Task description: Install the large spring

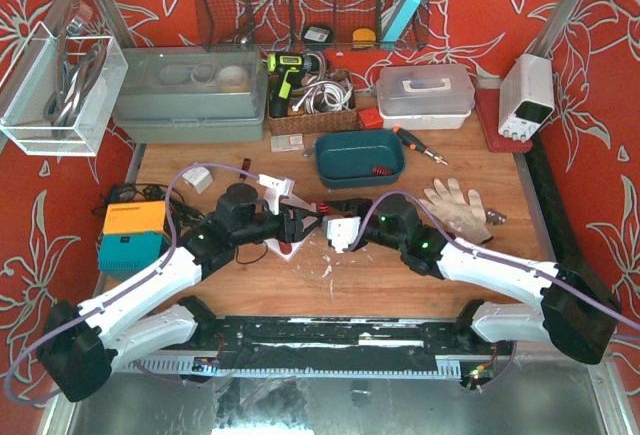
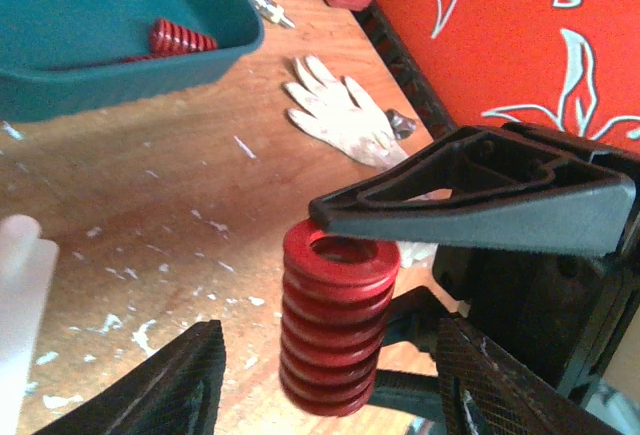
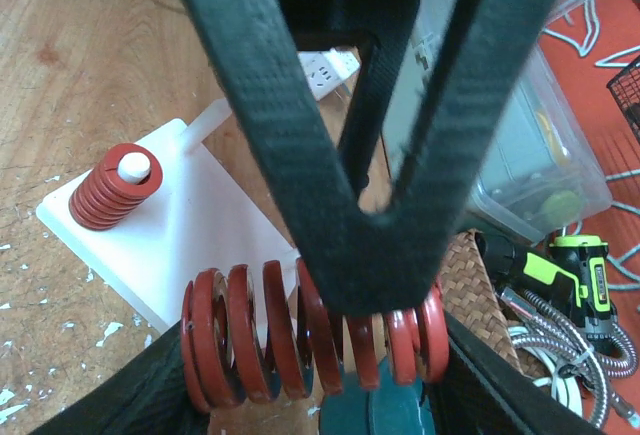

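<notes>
The large spring (image 3: 250, 335) is a fat red coil, held by its two ends between the fingers of my right gripper (image 3: 315, 360), which is shut on it above the table. My left gripper (image 2: 330, 345) straddles the spring's (image 2: 338, 325) sides, open, with a gap on each side. One right finger (image 2: 480, 195) presses on the spring's top end. Below lies a white base plate (image 3: 200, 235) with a smaller red spring (image 3: 110, 187) seated on a white peg. In the top view both grippers (image 1: 303, 223) (image 1: 335, 232) meet over the plate (image 1: 285, 247).
A teal tray (image 1: 360, 158) behind the grippers holds another red spring (image 2: 180, 37). A white glove (image 1: 455, 210) lies to the right. Orange and teal boxes (image 1: 132, 235) sit at the left. A wicker basket with a drill (image 3: 570, 275) stands at the back.
</notes>
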Controlling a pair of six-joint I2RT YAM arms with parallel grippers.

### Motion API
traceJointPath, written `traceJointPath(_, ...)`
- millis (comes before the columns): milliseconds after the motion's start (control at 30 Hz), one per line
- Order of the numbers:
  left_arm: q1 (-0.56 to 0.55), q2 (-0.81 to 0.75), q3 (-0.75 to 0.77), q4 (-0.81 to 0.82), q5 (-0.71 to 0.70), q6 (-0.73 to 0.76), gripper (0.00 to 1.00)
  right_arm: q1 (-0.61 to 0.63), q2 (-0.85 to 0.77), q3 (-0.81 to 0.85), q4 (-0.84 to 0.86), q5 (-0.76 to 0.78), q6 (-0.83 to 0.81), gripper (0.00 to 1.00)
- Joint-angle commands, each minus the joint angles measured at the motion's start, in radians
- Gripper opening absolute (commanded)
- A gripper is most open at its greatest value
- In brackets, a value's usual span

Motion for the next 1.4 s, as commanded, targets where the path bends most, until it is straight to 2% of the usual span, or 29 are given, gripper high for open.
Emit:
traceJointPath(0, 0.006, 0.053, 0.048, 0.068, 0.088, -0.027, 0.58, 0.016, -0.028, -0.006, 0.040, -0.002, -0.039, 0.14)
traceJointPath(167, 0.005, 0.122, 0.093, 0.041, 0.094, -0.017, 0.55, 0.029, -0.031, -0.010, 0.031, -0.006, -0.070, 0.14)
traceJointPath(300, 0.006, 0.149, 0.117, 0.029, 0.111, -0.014, 0.45, 0.040, -0.024, -0.011, 0.039, -0.003, -0.082, 0.14)
traceJointPath(367, 0.006, 0.154, 0.117, 0.034, 0.122, -0.013, 0.35, 0.045, -0.021, -0.012, 0.037, -0.003, -0.088, 0.14)
traceJointPath(500, 0.006, 0.145, 0.126, 0.017, 0.125, -0.002, 0.06, 0.048, -0.011, -0.010, 0.038, 0.022, -0.081, 0.15)
traceJointPath(533, 0.007, 0.142, 0.127, 0.014, 0.120, 0.005, 0.01, 0.048, -0.008, -0.008, 0.036, 0.032, -0.069, 0.18)
traceJointPath(600, 0.007, 0.133, 0.136, 0.003, 0.097, 0.026, 0.00, 0.049, -0.007, 0.009, 0.007, 0.054, -0.017, 0.36)
traceJointPath(667, 0.007, 0.121, 0.144, 0.003, 0.067, 0.055, 0.00, 0.051, -0.015, 0.033, -0.038, 0.076, 0.106, 0.60)
traceJointPath(733, 0.007, 0.091, 0.143, 0.021, 0.019, 0.085, 0.00, 0.050, -0.032, 0.060, -0.079, 0.113, 0.284, 0.72)
traceJointPath(867, 0.007, -0.017, 0.081, 0.144, -0.104, 0.147, 0.00, 0.048, -0.067, 0.064, -0.093, 0.127, 0.605, 0.76)
traceJointPath(1033, 0.007, -0.122, -0.012, 0.291, -0.134, 0.188, 0.00, 0.048, -0.053, 0.082, -0.082, 0.192, 0.968, 0.76)
traceJointPath(1200, 0.005, -0.141, -0.030, 0.319, -0.084, 0.195, 0.00, 0.048, -0.019, 0.075, 0.052, 0.128, 1.090, 0.74)
traceJointPath(1267, 0.005, -0.141, -0.039, 0.323, -0.068, 0.191, 0.00, 0.050, -0.013, 0.054, 0.146, 0.107, 1.110, 0.73)
traceJointPath(1367, 0.005, -0.138, -0.047, 0.328, -0.054, 0.187, 0.00, 0.051, 0.015, 0.067, 0.176, 0.077, 1.110, 0.73)
